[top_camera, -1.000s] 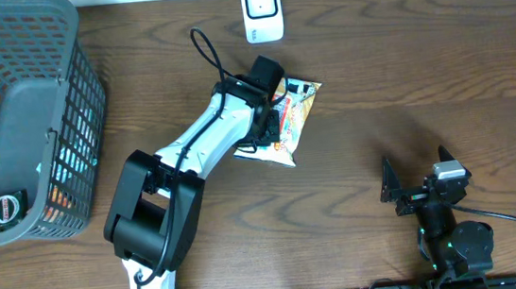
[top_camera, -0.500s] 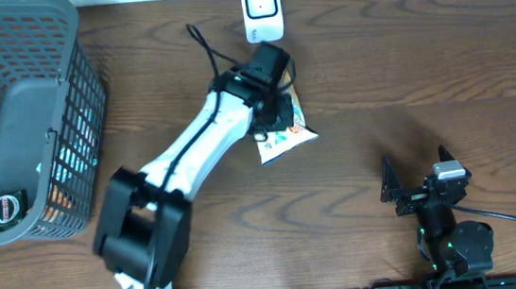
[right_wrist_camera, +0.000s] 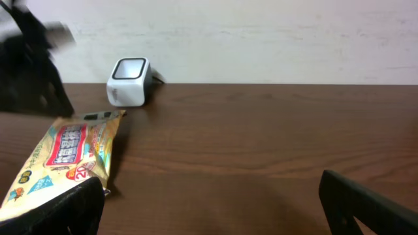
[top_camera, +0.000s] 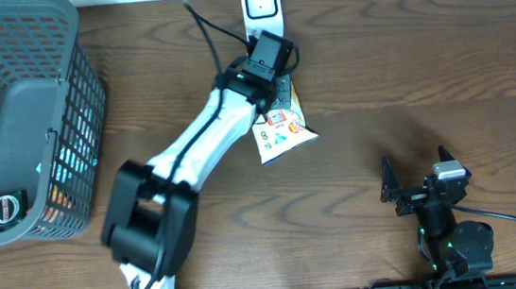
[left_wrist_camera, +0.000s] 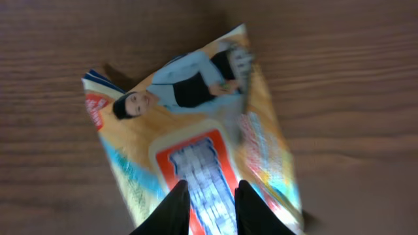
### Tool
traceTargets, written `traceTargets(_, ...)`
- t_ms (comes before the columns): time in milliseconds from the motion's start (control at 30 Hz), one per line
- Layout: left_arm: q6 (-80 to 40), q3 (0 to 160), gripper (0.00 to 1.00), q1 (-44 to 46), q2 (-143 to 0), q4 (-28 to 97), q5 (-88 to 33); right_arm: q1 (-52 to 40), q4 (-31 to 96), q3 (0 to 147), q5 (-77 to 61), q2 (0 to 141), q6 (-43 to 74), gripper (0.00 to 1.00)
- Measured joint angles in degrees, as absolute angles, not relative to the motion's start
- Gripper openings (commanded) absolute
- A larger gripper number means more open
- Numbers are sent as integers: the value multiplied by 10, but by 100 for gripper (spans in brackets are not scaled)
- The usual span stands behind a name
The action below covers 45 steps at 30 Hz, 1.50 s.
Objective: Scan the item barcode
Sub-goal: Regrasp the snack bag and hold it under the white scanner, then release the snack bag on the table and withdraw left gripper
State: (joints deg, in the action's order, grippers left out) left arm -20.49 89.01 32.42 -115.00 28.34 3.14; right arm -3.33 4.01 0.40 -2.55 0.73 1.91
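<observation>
The item is a yellow and orange snack packet (top_camera: 287, 132) lying flat on the wooden table, just in front of the white barcode scanner (top_camera: 262, 9). My left gripper (top_camera: 277, 86) hovers over the packet's far end, between packet and scanner. In the left wrist view its fingertips (left_wrist_camera: 212, 196) stand slightly apart, and the packet's printed face (left_wrist_camera: 196, 130) shows through the gap, so the gripper is open with nothing clamped. My right gripper (top_camera: 418, 181) rests wide open near the table's front right. From there the packet (right_wrist_camera: 72, 153) and scanner (right_wrist_camera: 129, 79) lie to the left.
A dark grey wire basket (top_camera: 9, 121) holding several items stands at the left edge. The left arm's black cable (top_camera: 215, 39) loops up beside the scanner. A white wall (right_wrist_camera: 261, 32) runs behind the table's far edge.
The left arm turned the packet roughly in place. In the last half second its jaws parted a little and more of the packet shows on the table. The right arm stayed still.
</observation>
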Motion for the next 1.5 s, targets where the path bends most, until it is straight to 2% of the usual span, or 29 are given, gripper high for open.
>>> traceTargets(167,-195,890,33,322,-1224,251,63,-33,40,4,-25,7,19,99)
traceTargets(333,-192,890,39,321,-1225,251,69,-33,40,4,-25,7,19,99)
traceTargets(400,-190,890,47,320,-1218,254,71,-33,40,4,-25,7,19,99)
traceTargets(633,-185,890,48,318,-1091,328,42,-33,40,4,-25,7,19,99)
traceTargets(767,-199,895,53,319,-1035,392,-3,-33,40,4,-25,7,19,99)
traceTargets(933,-221,876,54,331,-1076,410,-55,-33,40,4,-25,7,19,99)
traceTargets(1233,-227,858,54,372,-1185,400,-73,-33,40,4,-25,8,19,99)
traceTargets(1500,-227,860,54,364,-1180,440,-69,-33,40,4,-25,7,19,99)
